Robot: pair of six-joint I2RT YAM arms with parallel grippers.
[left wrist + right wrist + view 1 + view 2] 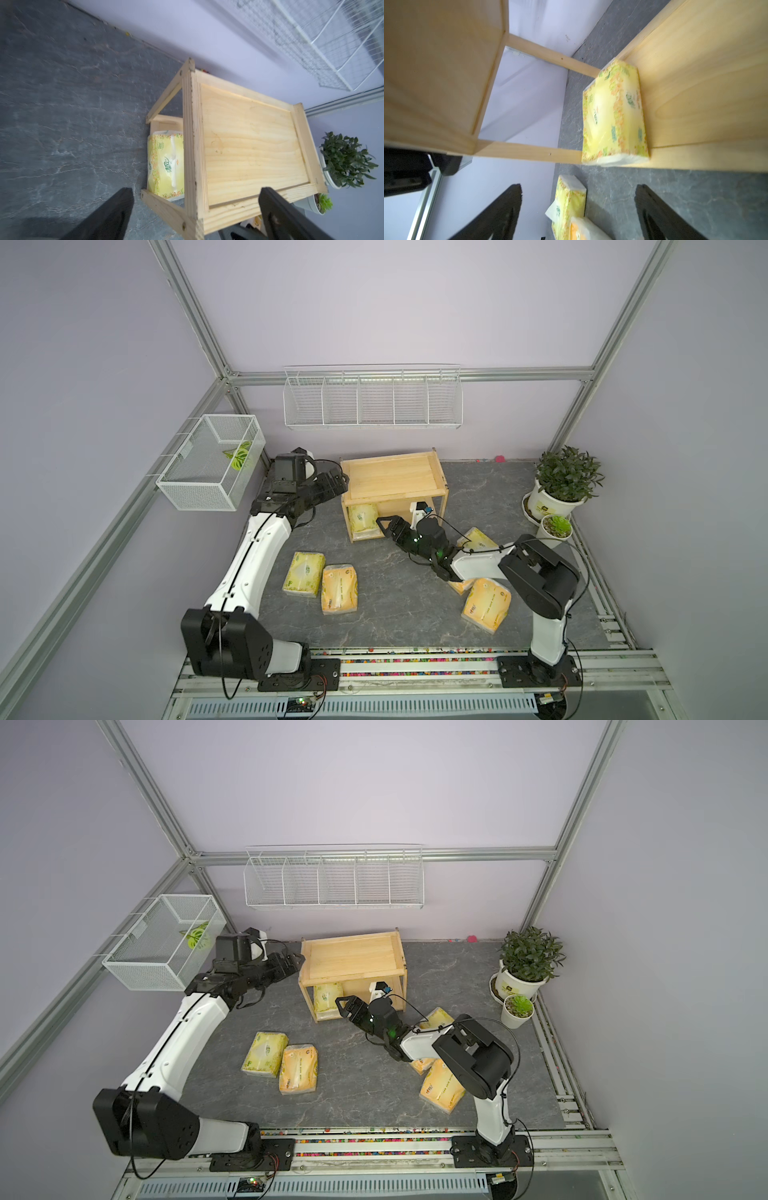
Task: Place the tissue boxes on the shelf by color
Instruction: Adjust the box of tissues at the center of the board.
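The shelved pack (362, 517) lies on the shelf's (390, 477) lower board; the right claw (386, 524), spread empty, should next fetch a loose yellow pack (303, 574).

Plain lilac walls (374, 302), aluminium frame bars (519, 375) at the corners. Dark grey marbled desk (395, 614). White wire divided rack (372, 400) on the back wall. White mesh basket (195, 493) on the side wall, green leaf (239, 456) inside. Leafy potted plant (567, 475) and small succulent pot (556, 526) in the far corner. Soft, even light.
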